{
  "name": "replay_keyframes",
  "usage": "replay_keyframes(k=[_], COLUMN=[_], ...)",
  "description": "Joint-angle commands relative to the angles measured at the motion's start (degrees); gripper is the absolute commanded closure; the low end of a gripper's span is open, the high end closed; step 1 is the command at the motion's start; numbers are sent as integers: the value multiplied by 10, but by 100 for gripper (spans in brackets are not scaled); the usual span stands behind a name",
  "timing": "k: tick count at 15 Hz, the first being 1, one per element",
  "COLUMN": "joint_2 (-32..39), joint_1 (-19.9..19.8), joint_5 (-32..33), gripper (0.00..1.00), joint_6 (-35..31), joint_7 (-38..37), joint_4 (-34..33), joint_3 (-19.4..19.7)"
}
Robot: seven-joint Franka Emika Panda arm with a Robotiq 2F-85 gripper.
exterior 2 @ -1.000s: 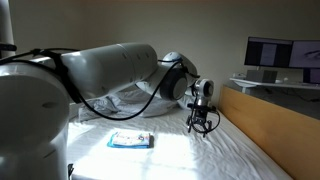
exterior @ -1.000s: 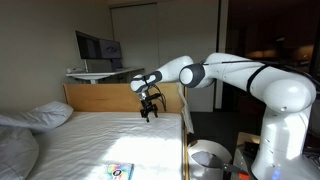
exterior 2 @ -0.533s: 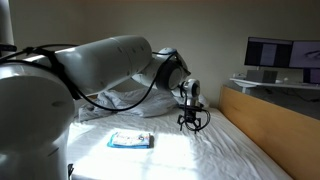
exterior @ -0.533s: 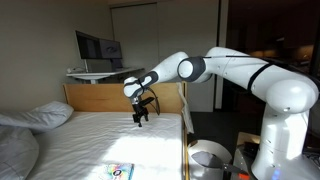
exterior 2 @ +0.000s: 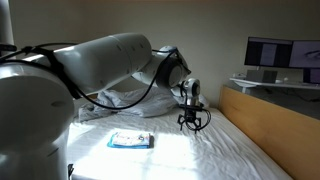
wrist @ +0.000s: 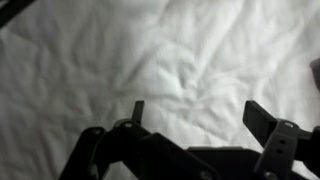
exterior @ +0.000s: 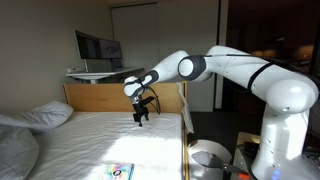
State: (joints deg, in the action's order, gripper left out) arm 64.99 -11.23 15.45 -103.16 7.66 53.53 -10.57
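My gripper (exterior: pixel 141 118) hangs open and empty a little above the white bed sheet (exterior: pixel 110 135), near the wooden board at the bed's end. It also shows in an exterior view (exterior 2: pixel 189 124). In the wrist view the two dark fingers (wrist: pixel 200 115) are spread apart with only wrinkled white sheet (wrist: pixel 170 60) between them. A small flat packet with blue print (exterior 2: pixel 131 140) lies on the sheet some way from the gripper; its edge also shows in an exterior view (exterior: pixel 118 171).
A wooden board (exterior: pixel 100 97) (exterior 2: pixel 270 115) borders the bed. Pillows (exterior: pixel 45 116) lie at the far side. A monitor (exterior: pixel 97 47) (exterior 2: pixel 282 53) stands on a desk behind the board. White round objects (exterior: pixel 208 158) sit by the robot base.
Over the last second the gripper moved along the bed, away from the wooden board, and sank slightly toward the sheet. In the last half second it has held still.
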Motion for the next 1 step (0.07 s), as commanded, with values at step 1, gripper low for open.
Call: replay_keyframes(k=[1], joint_2=[0], joint_1=[0], joint_5=[0], gripper=[0], joint_6=[0], joint_7=[0], joint_4=[0], joint_3=[0])
